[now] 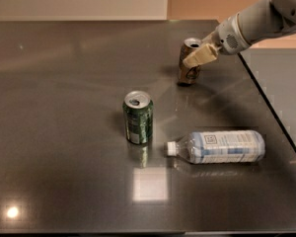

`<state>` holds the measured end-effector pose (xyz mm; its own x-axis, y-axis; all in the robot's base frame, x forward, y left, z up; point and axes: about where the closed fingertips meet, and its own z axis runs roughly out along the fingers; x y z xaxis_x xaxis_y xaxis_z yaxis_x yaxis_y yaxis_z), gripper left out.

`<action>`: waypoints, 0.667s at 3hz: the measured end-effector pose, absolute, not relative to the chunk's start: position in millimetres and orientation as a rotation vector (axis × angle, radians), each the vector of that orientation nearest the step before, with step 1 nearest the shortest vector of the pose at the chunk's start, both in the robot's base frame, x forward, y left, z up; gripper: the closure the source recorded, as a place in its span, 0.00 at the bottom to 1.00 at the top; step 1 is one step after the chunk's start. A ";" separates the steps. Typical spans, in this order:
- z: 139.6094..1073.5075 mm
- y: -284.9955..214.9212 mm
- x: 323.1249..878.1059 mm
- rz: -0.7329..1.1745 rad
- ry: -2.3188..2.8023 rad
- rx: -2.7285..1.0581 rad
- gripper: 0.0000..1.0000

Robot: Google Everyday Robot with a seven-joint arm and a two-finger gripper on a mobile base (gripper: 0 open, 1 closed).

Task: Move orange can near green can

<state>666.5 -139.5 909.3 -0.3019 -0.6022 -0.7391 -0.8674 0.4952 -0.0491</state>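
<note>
The orange can (188, 69) stands at the back right of the dark table, leaning slightly. My gripper (196, 56) reaches in from the upper right and is shut on the can's upper part. One pale finger (201, 57) lies across the can's front, and the other is hidden behind the can. The green can (138, 117) stands upright near the table's middle, well to the front left of the orange can and apart from it.
A clear plastic bottle (217, 147) with a white cap lies on its side to the front right of the green can. The table's right edge (271, 107) runs diagonally close to the orange can. A pale wall stands behind the table.
</note>
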 end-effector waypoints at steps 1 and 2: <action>919.6 -126.8 633.9 0.535 1.974 -1.300 1.00; 920.2 -114.2 594.1 0.615 1.923 -1.420 1.00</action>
